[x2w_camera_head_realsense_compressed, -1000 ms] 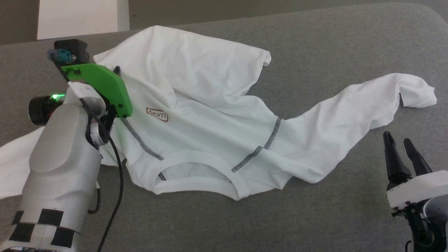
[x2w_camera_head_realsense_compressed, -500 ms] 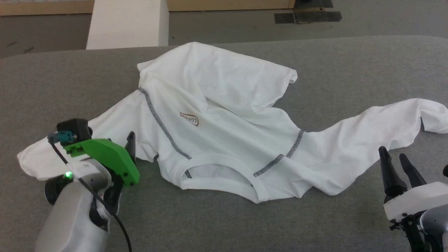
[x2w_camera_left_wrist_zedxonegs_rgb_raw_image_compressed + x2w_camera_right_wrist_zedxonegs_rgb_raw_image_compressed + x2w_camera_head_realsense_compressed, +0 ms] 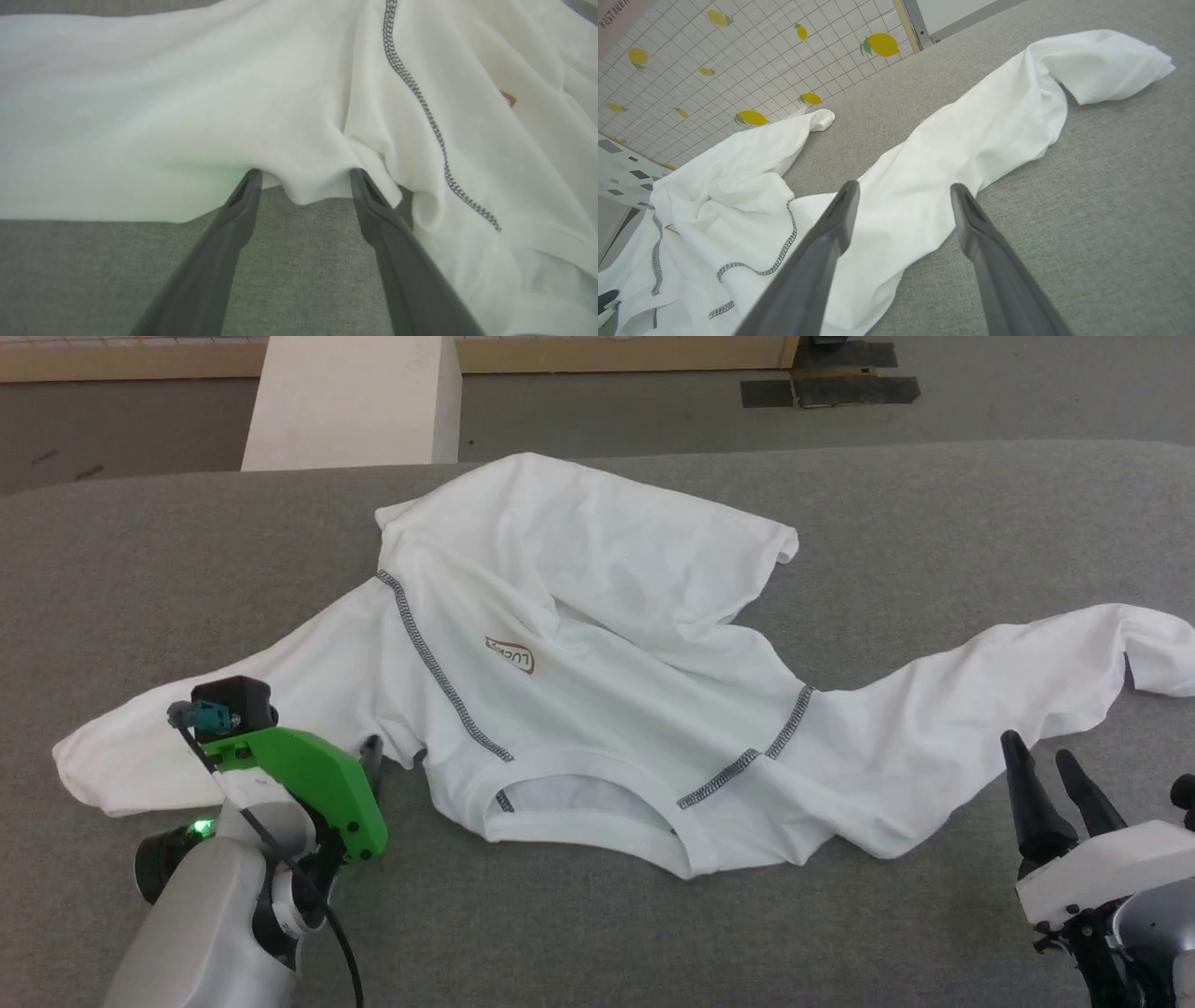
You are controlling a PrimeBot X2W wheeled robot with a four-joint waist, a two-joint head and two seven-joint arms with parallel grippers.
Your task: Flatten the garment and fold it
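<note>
One white garment [image 3: 616, 644], one white box [image 3: 350, 401], one grey table [image 3: 934, 523], and two grippers (the left gripper [image 3: 304, 174] and the right gripper [image 3: 1036, 749]), each with two dark fingers [image 3: 822, 261].

Left claw [image 3: 304, 179] now wide; at sleeve edge of the garment [image 3: 607, 569]

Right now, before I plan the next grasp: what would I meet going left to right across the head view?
garment cuff → left gripper → LUCKY patch → grey seam running down to the collar → right gripper
</note>
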